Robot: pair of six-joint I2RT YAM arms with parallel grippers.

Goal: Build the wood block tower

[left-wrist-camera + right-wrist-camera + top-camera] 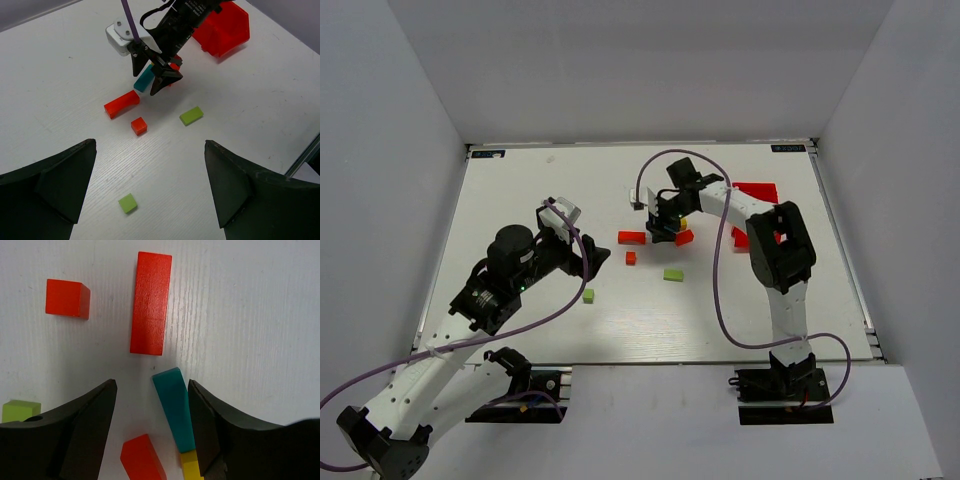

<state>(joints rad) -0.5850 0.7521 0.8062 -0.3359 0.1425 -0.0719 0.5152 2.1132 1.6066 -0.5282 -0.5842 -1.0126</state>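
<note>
Straddles the teal bar (175, 410) and a red block (142, 457) with the right gripper (152, 387) spread, and holds the left gripper (150, 145) spread near a lime-green cube (128, 203).

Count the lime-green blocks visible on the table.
2. A flat green block lies just on the near side of the right hand; a small green cube sits farther left and nearer still. Others could be hidden under that hand or in the red tray.
</note>
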